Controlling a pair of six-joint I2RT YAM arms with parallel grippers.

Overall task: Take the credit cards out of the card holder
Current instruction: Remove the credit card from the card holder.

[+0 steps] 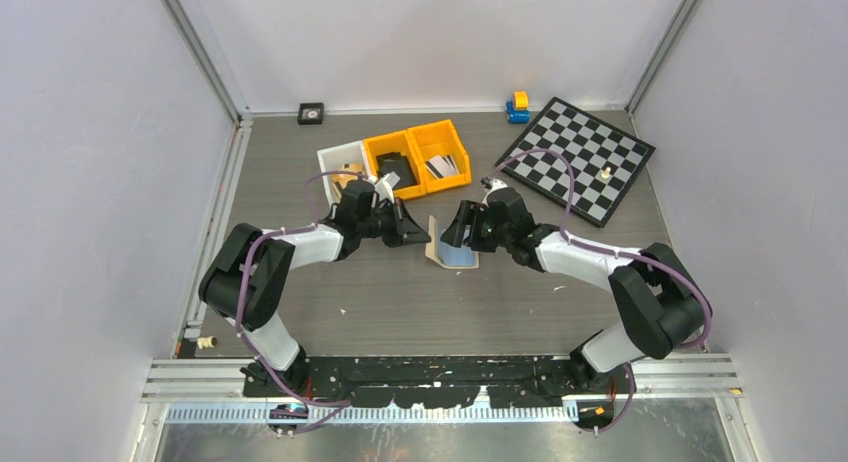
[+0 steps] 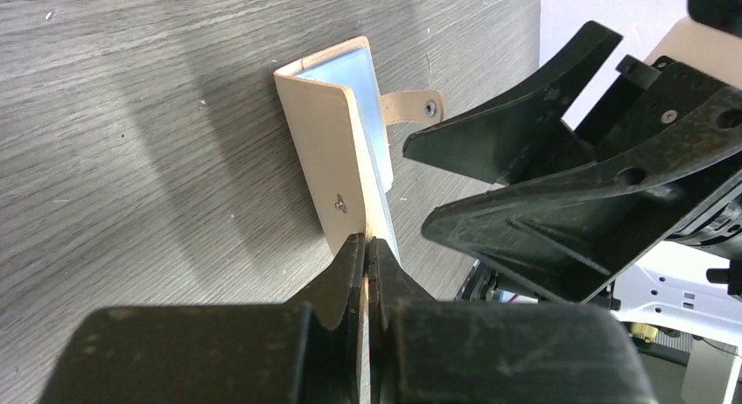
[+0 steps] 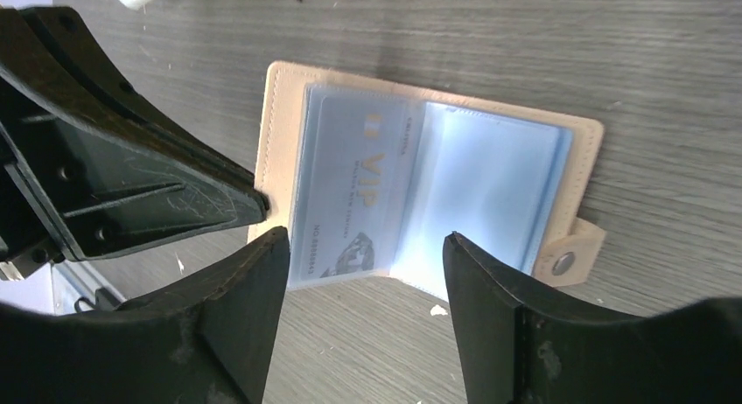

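While left pincer (image 2: 365, 243) clamps the tan card holder (image 2: 325, 150), right pincer (image 3: 365, 242) wide, pale glossy card (image 3: 350, 190) inside.

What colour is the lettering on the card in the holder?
Gold; the card shows best in the right wrist view.

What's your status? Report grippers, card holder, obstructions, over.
Left gripper shut on card holder cover edge. Right gripper open, over its open pockets. One credit card visible in pocket. Nothing in the way.
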